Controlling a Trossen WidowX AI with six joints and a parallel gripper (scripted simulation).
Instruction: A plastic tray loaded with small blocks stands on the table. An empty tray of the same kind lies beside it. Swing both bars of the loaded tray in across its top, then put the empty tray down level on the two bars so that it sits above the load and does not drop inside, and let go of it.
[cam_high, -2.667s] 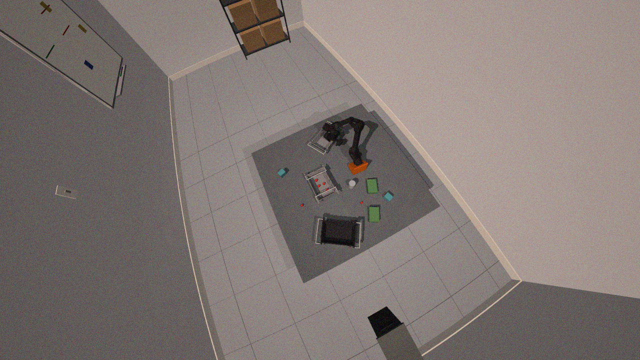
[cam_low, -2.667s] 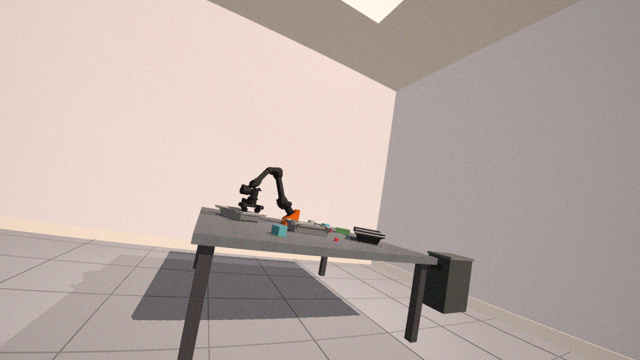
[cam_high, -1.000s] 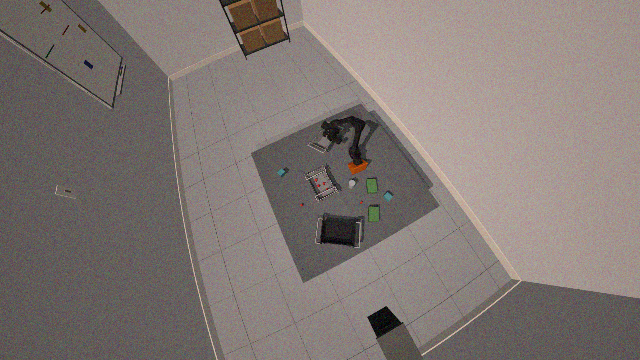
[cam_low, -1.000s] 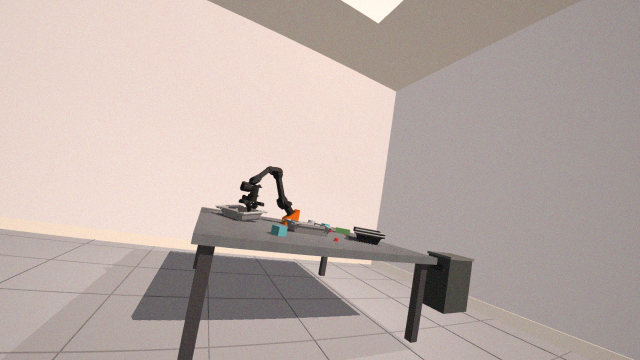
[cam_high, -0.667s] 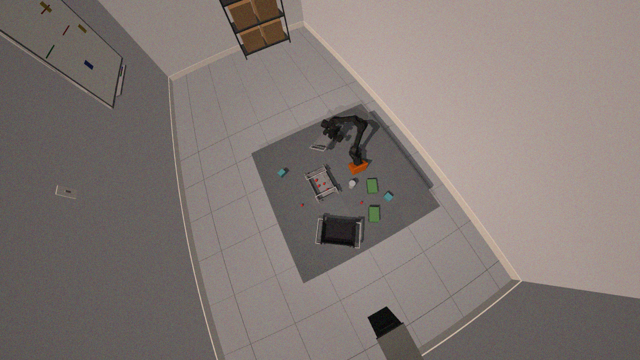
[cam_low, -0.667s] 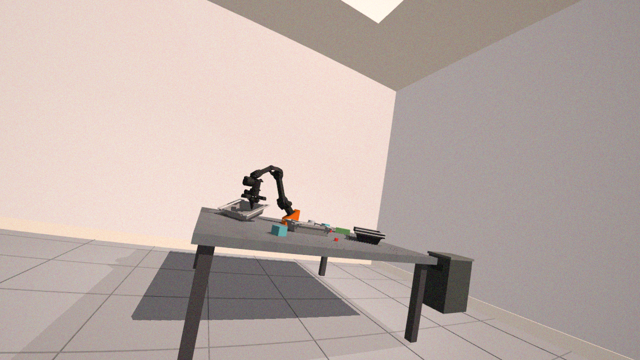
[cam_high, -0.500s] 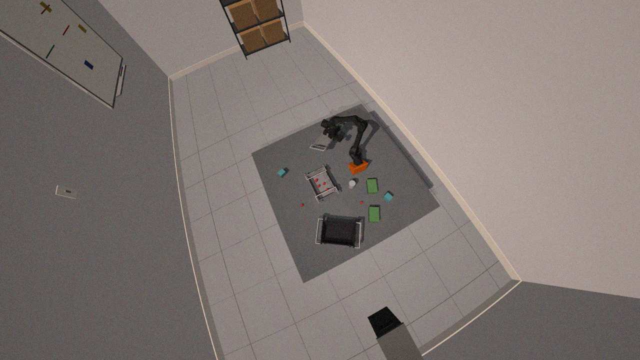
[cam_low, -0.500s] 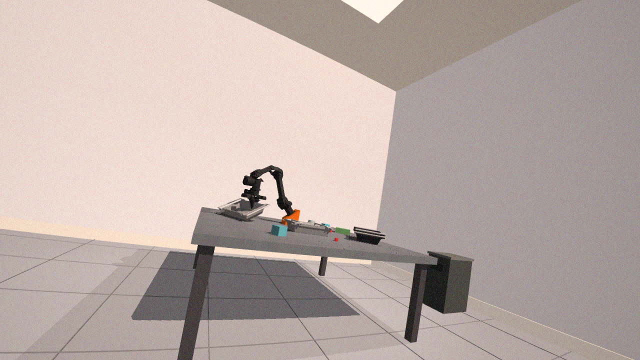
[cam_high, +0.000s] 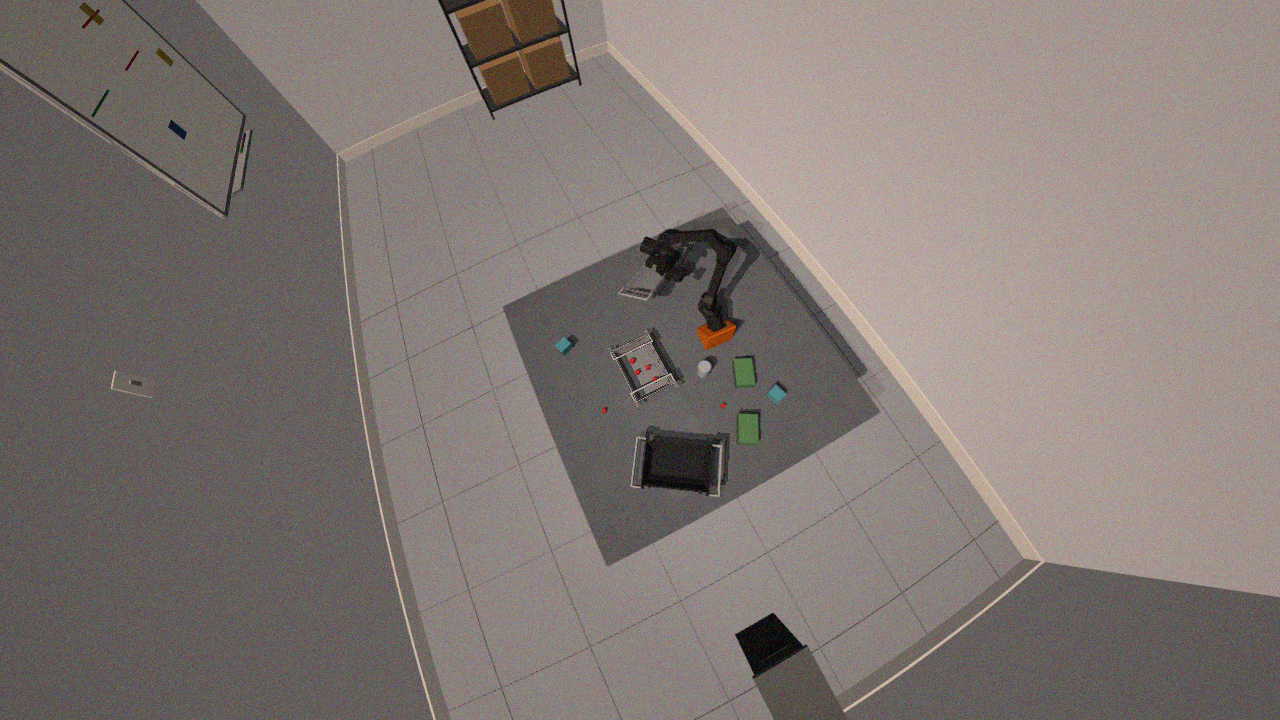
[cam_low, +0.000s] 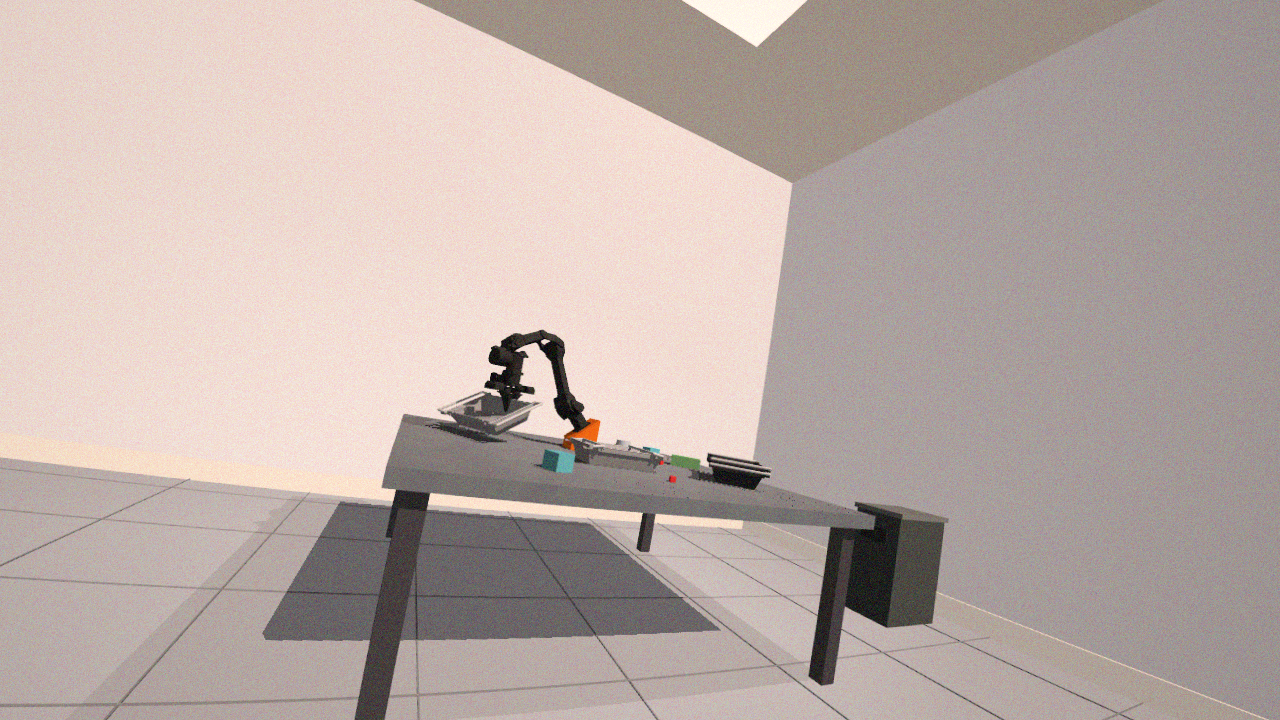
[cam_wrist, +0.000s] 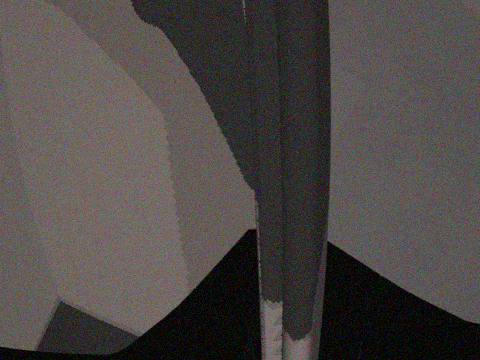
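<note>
The loaded light-grey tray (cam_high: 646, 356) (cam_low: 617, 459) stands mid-table with several small red blocks (cam_high: 632, 360) inside. Its wire bars (cam_high: 633, 345) appear to lie across the top near its ends. My gripper (cam_low: 507, 407) (cam_wrist: 276, 244) is shut on a side wall of the empty light-grey tray (cam_low: 478, 422) (cam_wrist: 300, 200), on the robot's far side. That tray hangs tilted a little above the table, with its shadow below it in the exterior view. In the top view the arm hides much of it; one end bar (cam_high: 634, 292) shows.
A black tray (cam_high: 684, 461) (cam_low: 738, 471) stands at the other side, its bars out. Green blocks (cam_high: 743, 371) (cam_high: 748, 428), teal blocks (cam_high: 563, 344) (cam_high: 776, 393), a white cylinder (cam_high: 704, 368) and loose red blocks (cam_high: 604, 411) (cam_high: 723, 405) lie around the loaded tray.
</note>
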